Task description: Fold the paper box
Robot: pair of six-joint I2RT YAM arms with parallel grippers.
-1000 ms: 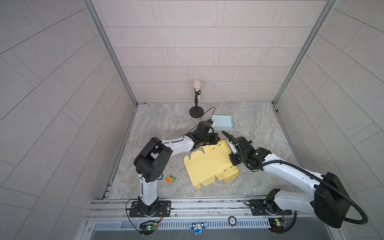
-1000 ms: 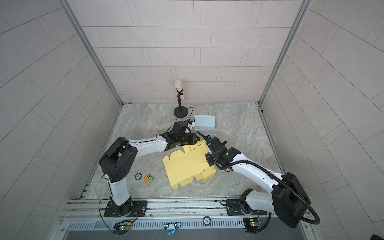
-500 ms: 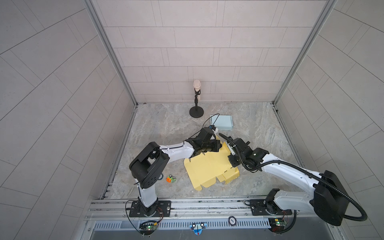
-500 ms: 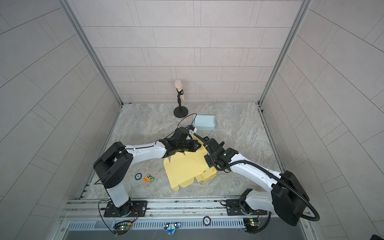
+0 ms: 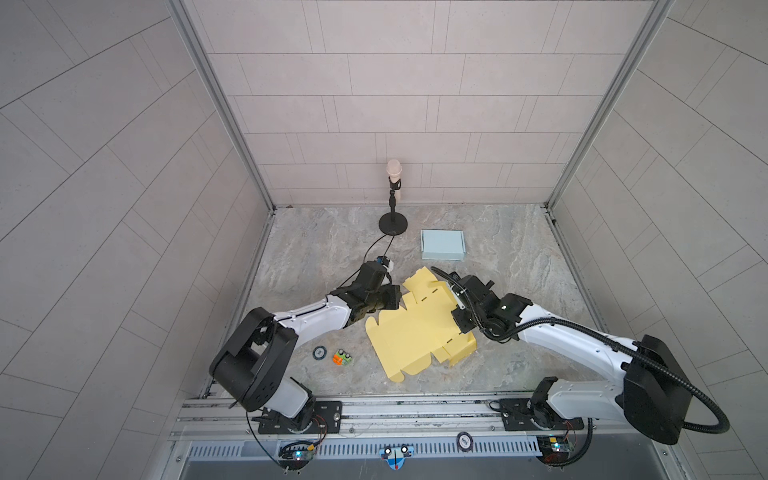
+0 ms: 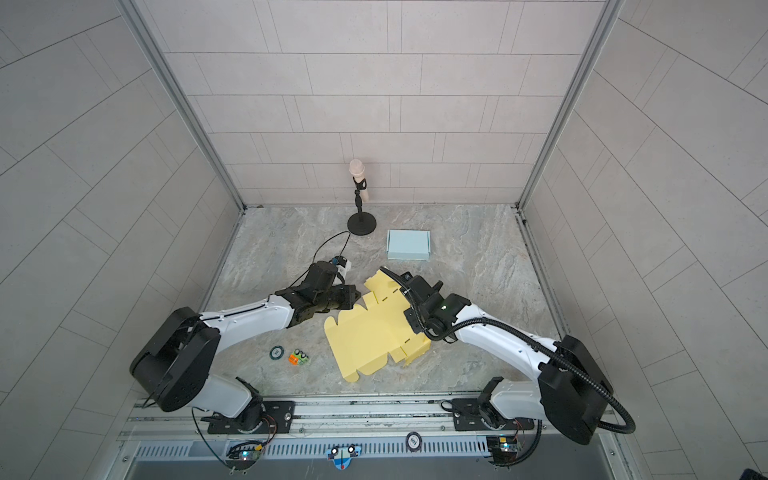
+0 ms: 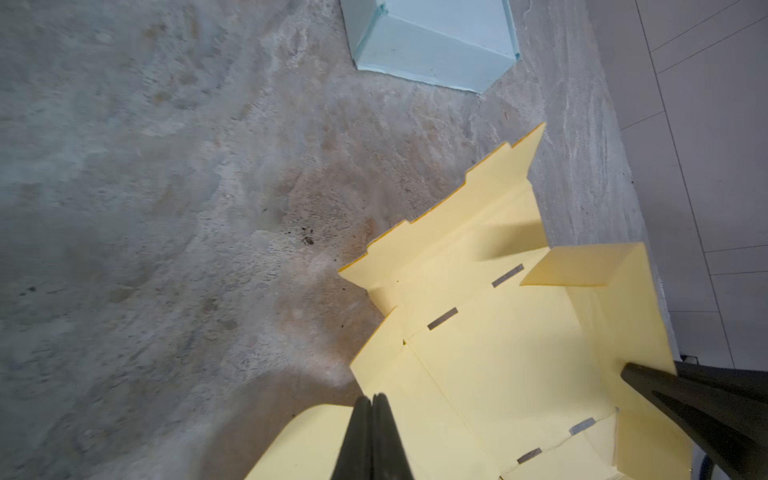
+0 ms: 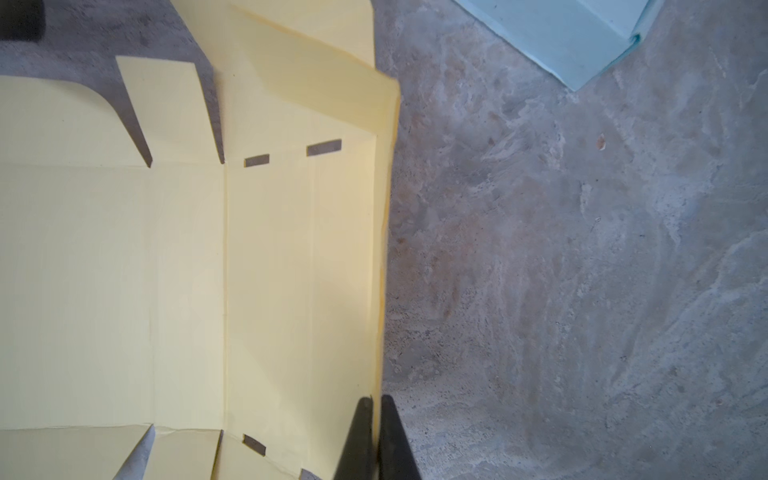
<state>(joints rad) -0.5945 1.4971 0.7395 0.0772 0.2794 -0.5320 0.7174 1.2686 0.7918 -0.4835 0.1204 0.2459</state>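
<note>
Marble counter [image 5: 519,257] inside a tiled, walled cell.

Paper box [image 5: 419,332]: a pale yellow die-cut blank, not yet a box. In both top views it lies near the middle of the counter, between the two arms [image 6: 374,332]. The main panel rests flat on the stone, and the flaps nearest the arm bases lie flat too. The far end panel and the side panel on the right arm's side are lifted off the surface. Short slots show along the fold lines.

Right hand [image 8: 376,401]: clamped on the raised side panel. In the right wrist view the panel's thin edge runs straight in between the two black fingers.

Left hand [image 7: 372,401]: fingers pressed together, tips at the blank's edge beside a round-cornered flap. Whether any paper sits between them cannot be told. In a top view the left hand [image 5: 390,301] sits at the blank's far-left corner, and contact there is unclear.

Other items:
- Light blue box [image 5: 442,245], already folded, sits farther back on the counter, apart from the yellow blank.
- Microphone [image 5: 393,170] stands on a black round-based stand [image 5: 392,224] by the back wall. A dark cable loops up from the left arm's wrist near the stand's base.
- Small round disc [image 5: 318,352] and a small orange-and-green item [image 5: 343,357] lie side by side near the left arm. Both are left of the blank and not touching it.
</note>
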